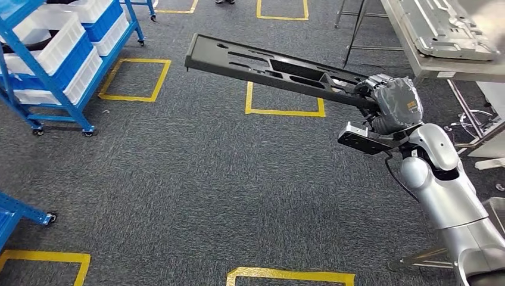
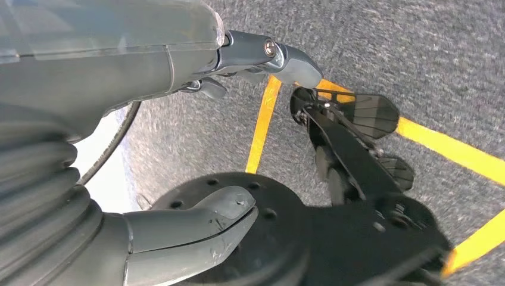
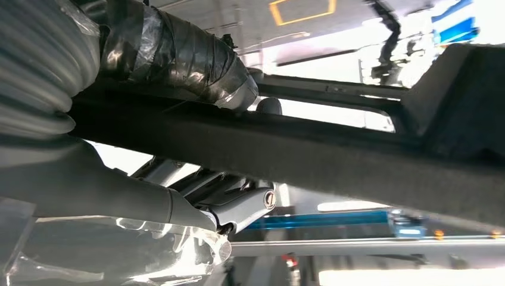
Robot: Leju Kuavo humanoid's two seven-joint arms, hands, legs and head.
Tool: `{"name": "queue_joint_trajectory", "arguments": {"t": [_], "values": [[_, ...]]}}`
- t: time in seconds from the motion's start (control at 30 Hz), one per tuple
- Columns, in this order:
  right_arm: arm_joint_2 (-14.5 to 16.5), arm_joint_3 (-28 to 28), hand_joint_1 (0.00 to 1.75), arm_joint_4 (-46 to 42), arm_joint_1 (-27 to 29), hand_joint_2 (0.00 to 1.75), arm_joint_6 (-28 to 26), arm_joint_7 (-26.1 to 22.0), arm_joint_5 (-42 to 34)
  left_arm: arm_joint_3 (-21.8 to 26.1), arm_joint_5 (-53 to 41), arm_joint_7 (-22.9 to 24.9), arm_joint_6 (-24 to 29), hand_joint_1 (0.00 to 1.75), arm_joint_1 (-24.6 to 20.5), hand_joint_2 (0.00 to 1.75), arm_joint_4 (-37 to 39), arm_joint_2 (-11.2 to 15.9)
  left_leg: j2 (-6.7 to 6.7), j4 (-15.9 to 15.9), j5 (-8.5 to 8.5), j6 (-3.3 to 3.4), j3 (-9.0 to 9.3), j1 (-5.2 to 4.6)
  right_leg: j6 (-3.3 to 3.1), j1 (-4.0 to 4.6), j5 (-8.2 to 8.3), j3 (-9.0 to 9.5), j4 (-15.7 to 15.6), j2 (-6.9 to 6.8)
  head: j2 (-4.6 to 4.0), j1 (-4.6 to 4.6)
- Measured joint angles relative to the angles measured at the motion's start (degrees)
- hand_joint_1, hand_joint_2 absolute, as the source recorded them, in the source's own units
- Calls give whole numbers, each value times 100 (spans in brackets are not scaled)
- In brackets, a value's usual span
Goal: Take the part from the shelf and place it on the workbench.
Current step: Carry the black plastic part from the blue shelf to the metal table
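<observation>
Part (image 1: 268, 68) is off the shelf (image 1: 53, 65), right hand (image 1: 390, 104) fingers gripping it, left hand (image 2: 196, 220) fingers apart and empty, bench (image 1: 440, 65) at upper right not yet reached.

The right arm (image 1: 443, 190) is glossy silver with rounded shells and a black cable at the wrist. A grey taped cover wraps the right hand (image 1: 393, 104). The left hand (image 2: 178, 232) shows grey ribbed cover, thick grey thumb and a screw.
</observation>
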Motion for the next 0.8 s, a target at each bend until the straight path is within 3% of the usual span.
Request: {"name": "queue_joint_trajectory", "arguments": {"t": [0.1,0.13,0.17,0.23,0.3,0.37,0.4,0.43,0.5,0.57,0.6,0.7,0.77,0.8], "values": [[16,8,175,23,-31,175,-7,-2,34,-4,-13,6,5,0,-2,175,5,-4,-385,-1146,529,105,465,-11,96,-40,2,-57,55,328,1,-2],[22,12,175,34,-37,175,-12,-1,58,-6,-17,9,6,0,-13,175,7,-4,-466,-1375,597,139,564,-22,154,-64,17,-82,53,439,1,-2],[21,13,175,40,-27,175,-17,0,79,-8,-17,11,5,0,-32,175,7,-11,-395,-1427,622,159,595,-23,194,-83,32,-95,38,480,1,-2],[2,10,175,48,-21,175,-23,-1,104,-9,-16,14,3,0,-38,175,7,-25,-244,-1555,684,215,660,-14,242,-74,-52,-165,162,243,1,1],[-9,10,175,50,-22,175,-30,-2,108,-10,-12,15,5,0,-18,175,7,-32,-84,-1622,710,249,696,-13,282,-75,-343,-432,703,-142,1,3],[-3,12,175,58,-3,175,-36,11,109,-10,1,15,8,0,-1,175,7,-35,67,-1623,696,251,696,-19,340,-120,-596,-772,1371,-272,1,3],[0,12,175,65,12,175,-37,21,113,-9,8,15,8,0,3,175,7,-38,142,-1620,683,242,699,-20,367,-147,-596,-843,1504,-293,1,3],[2,12,175,71,24,175,-38,27,117,-10,14,15,8,0,4,175,7,-42,214,-1614,668,227,705,-18,388,-169,-489,-790,1401,-314,1,2],[2,12,175,73,34,175,-39,31,121,-10,35,13,6,0,1,175,7,-52,350,-1592,621,177,731,-15,413,-191,-146,-404,663,-479,1,2],[7,11,175,60,55,175,-42,33,106,-9,76,5,2,0,0,175,7,-57,458,-1570,560,102,765,-34,372,-154,42,-85,65,-655,1,1],[9,8,175,43,79,175,-48,40,97,-9,95,0,-1,0,-2,175,7,-57,507,-1566,533,62,784,-44,334,-126,45,-35,-35,-682,1,1],[5,-10,175,-43,195,175,-77,57,93,-9,113,-4,-1,0,-21,175,7,-71,606,-1552,450,-40,854,-24,207,-90,34,-17,-41,-496,1,1],[-5,-21,175,-124,256,175,-92,54,85,-9,113,-5,3,0,-16,175,7,-79,399,-1239,229,-78,752,9,119,-100,33,26,-70,-383,1,-1],[-3,-25,175,-162,285,175,-97,51,78,-9,113,-10,2,0,-9,175,7,-81,234,-891,46,-81,590,21,84,-100,29,42,-75,-329,1,-1]]}}
